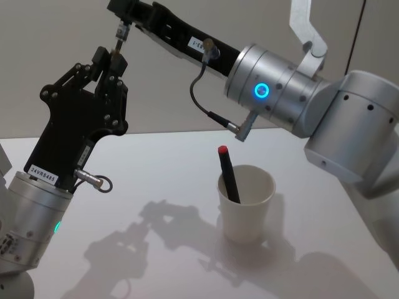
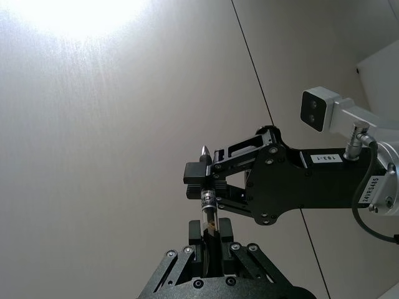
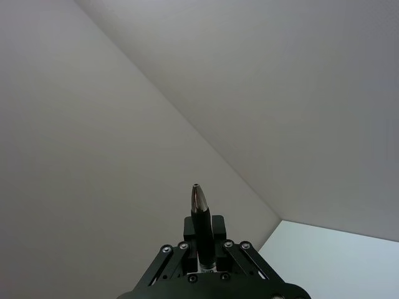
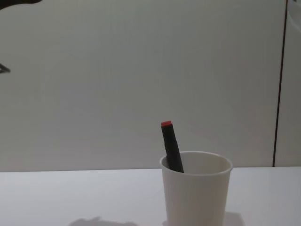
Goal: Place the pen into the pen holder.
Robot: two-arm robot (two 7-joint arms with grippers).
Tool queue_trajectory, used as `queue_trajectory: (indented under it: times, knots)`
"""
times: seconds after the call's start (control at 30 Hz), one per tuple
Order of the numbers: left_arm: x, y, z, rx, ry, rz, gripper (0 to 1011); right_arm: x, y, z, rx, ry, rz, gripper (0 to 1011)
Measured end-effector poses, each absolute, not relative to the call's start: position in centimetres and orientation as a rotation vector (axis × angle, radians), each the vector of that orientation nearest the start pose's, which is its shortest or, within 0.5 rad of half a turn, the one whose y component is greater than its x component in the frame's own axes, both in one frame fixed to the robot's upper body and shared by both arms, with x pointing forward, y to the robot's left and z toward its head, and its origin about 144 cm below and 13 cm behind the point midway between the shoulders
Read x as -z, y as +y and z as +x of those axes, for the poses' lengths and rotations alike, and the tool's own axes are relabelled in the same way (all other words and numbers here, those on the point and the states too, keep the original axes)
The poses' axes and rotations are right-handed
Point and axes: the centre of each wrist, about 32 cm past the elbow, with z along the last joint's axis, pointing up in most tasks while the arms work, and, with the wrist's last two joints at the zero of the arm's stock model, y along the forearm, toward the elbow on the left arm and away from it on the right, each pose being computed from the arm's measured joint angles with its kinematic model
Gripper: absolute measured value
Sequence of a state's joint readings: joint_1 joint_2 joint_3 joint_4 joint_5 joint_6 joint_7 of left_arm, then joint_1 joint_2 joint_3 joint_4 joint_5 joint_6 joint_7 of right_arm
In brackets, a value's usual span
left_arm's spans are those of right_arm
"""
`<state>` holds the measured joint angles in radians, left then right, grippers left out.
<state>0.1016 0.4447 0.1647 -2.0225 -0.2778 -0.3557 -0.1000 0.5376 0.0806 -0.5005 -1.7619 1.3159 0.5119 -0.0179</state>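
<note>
White tabletop [image 1: 156,174] lay below as my left gripper [image 1: 116,59] and right gripper [image 1: 122,18] both clamped one pen [image 1: 118,38] high up. Farther right, the pen holder [image 1: 245,210] held a red-capped marker [image 1: 228,174].

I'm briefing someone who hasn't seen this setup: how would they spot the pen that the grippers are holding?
Look above the white table, up where the left gripper and the right gripper meet. Both are shut on the pen, a clear-barrelled one with a silver tip, held in mid-air. The other pen, black and red-capped, stands in the pen holder.
</note>
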Motion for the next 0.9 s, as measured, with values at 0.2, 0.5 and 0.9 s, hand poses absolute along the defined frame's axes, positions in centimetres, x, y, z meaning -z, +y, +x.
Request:
queue_trajectory:
  times: [0.2, 0.5, 0.9]
  knots:
    - [-125.03, 25.12, 40.78, -1.088, -0.515, -0.391, 228, -136.94, -8.73, 50.2, 0.409, 0.667, 0.431, 131]
    - [-125.03, 25.11, 40.78, -1.089, -0.515, -0.392, 498, -136.94, -8.73, 50.2, 0.408, 0.668, 0.431, 131]
    - [-125.03, 25.11, 40.79, -1.089, -0.515, -0.391, 865, -137.21, -8.94, 50.36, 0.411, 0.641, 0.436, 131]
